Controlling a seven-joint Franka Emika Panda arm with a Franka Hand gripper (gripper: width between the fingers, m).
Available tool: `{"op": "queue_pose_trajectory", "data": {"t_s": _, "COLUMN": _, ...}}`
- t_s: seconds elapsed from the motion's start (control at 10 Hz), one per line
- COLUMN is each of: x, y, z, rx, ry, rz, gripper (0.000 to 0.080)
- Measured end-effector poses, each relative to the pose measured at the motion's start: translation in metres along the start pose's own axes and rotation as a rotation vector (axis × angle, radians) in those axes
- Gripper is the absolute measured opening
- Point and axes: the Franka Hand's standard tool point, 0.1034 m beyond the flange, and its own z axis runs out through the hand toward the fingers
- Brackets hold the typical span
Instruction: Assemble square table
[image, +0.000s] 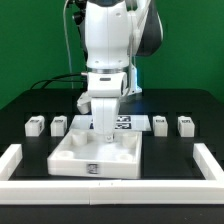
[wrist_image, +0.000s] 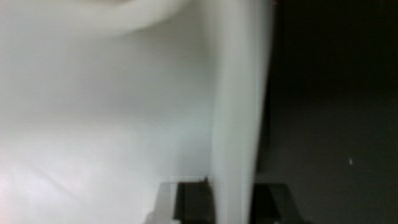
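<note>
The square table slab (image: 95, 157), white with raised ribs and round corner sockets, lies flat near the table's front. My gripper (image: 103, 130) reaches straight down onto the slab's far edge. In the wrist view the slab (wrist_image: 107, 110) fills most of the picture, and its thin upright edge wall (wrist_image: 237, 100) runs between my two dark fingers (wrist_image: 192, 206). My gripper (wrist_image: 230, 205) is shut on that wall. Two short white legs (image: 35, 125) (image: 59, 125) lie at the exterior view's left and two more (image: 160, 124) (image: 185, 125) at its right.
The marker board (image: 124, 123) lies just behind the slab, partly hidden by the arm. A low white border wall (image: 110, 186) runs along the front and up both sides (image: 10, 160) (image: 208, 160). The tabletop is black.
</note>
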Motion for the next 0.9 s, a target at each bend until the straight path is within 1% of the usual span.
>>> {"op": "queue_pose_trajectory", "data": {"t_s": 0.7, "x": 0.0, "y": 0.0, "z": 0.0, "rx": 0.0, "ry": 0.0, "rz": 0.0, "gripper": 0.0057}}
{"op": "queue_pose_trajectory", "data": {"t_s": 0.8, "x": 0.004, "y": 0.002, "z": 0.0, "rx": -0.006, "ry": 0.002, "rz": -0.017, "gripper": 0.0057}}
{"op": "queue_pose_trajectory", "data": {"t_s": 0.9, "x": 0.017, "y": 0.006, "z": 0.0, "rx": -0.022, "ry": 0.011, "rz": -0.058, "gripper": 0.0057}}
